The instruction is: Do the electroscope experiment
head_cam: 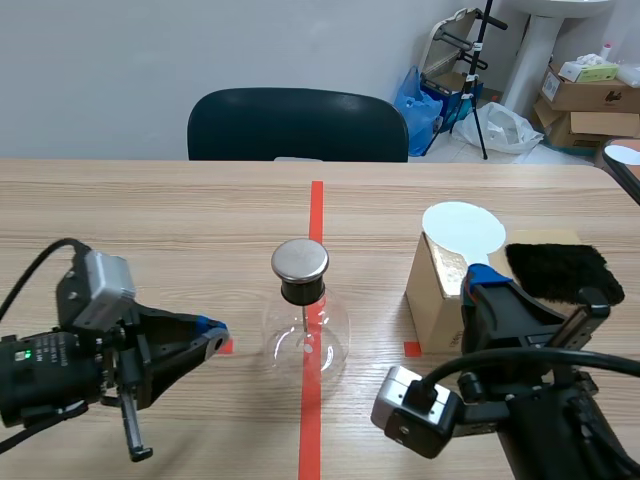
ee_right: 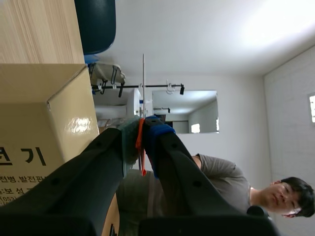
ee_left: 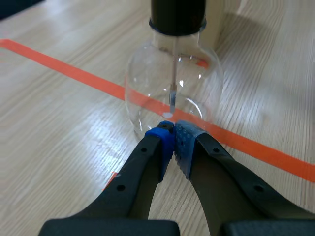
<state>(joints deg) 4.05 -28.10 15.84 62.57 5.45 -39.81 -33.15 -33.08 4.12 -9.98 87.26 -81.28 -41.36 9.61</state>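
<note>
The left gripper [ee_left: 172,129] had its blue-padded fingers drawn together on nothing, with no space between the tips. It lay low over the table [head_cam: 150,220], its tips just short of the glass flask [ee_left: 172,73]. The flask stood on the orange-red tape line at mid-table. A black stopper [ee_left: 178,17] plugged its neck, cut off at the edge of the left wrist view, and a round metal cap [head_cam: 300,260] sat on top. A thin rod [ee_left: 173,73] hung down inside the glass. What hung at its lower end was too small and washed by reflections to make out.

The right gripper [ee_right: 141,130] was clamped on a thin piece with an orange-red edge. Its own camera saw this only edge-on, as a narrow white line rising past the fingertips. In the scene view it showed as a white disc [head_cam: 463,230], raised over a cardboard box [head_cam: 435,290]. The arm hid the grip point and the box's near corner. Black fur [head_cam: 560,270] lay just beside the disc, and whether it rested on the box could not be told. A dark chair [head_cam: 297,125] stood behind the table. A person [ee_right: 221,182] showed partly behind the right fingers.
</note>
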